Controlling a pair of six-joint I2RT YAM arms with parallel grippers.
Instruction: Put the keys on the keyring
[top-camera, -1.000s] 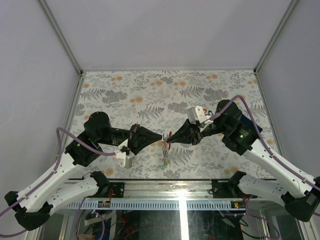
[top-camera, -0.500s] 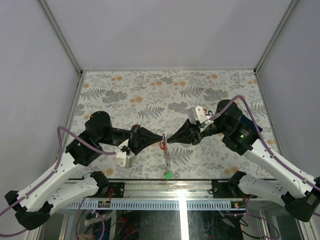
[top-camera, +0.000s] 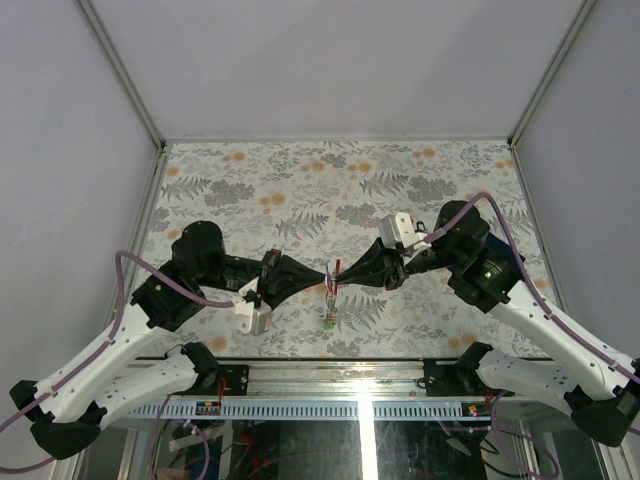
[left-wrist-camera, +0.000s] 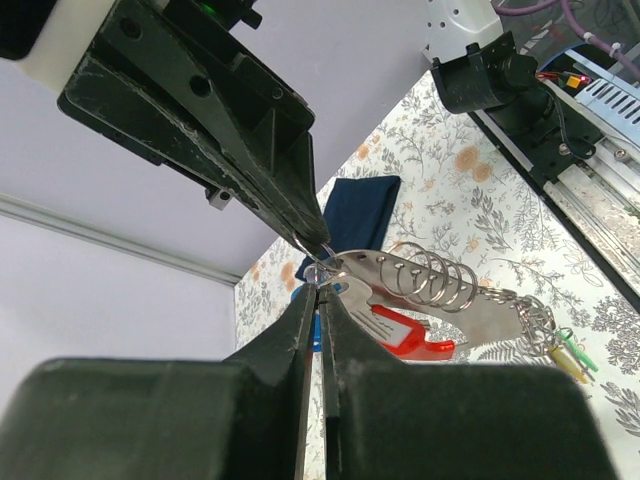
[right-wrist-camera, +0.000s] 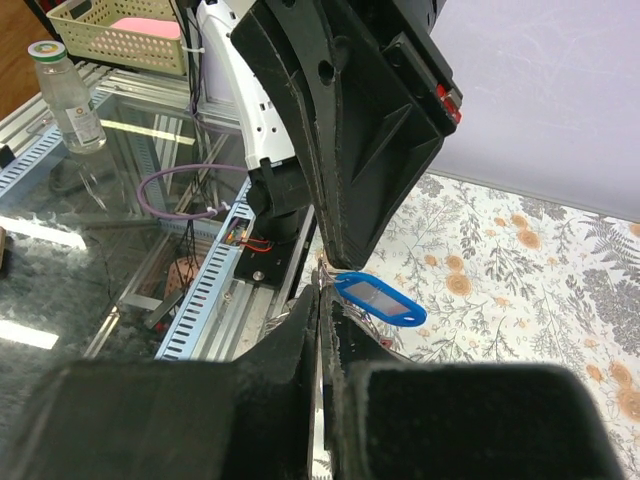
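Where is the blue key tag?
In the right wrist view, the blue key tag sits just right of the right gripper tips, under the left gripper.

Robotics lab test cell, no home or shop.

I see plain white panel walls (top-camera: 330, 70) held in an aluminium frame (top-camera: 119, 70) boxing in the counter (top-camera: 300, 190), which has a floral cover. My left arm (top-camera: 110, 350) and right arm (top-camera: 560, 330) are bolted to a metal rail at the near edge, with a slotted cable duct (top-camera: 300, 410) and purple cables (top-camera: 122, 300). The right wrist view shows a glass top (right-wrist-camera: 90, 200), loose wiring, a yellow basket (right-wrist-camera: 100, 40) and a bottle (right-wrist-camera: 75, 95).
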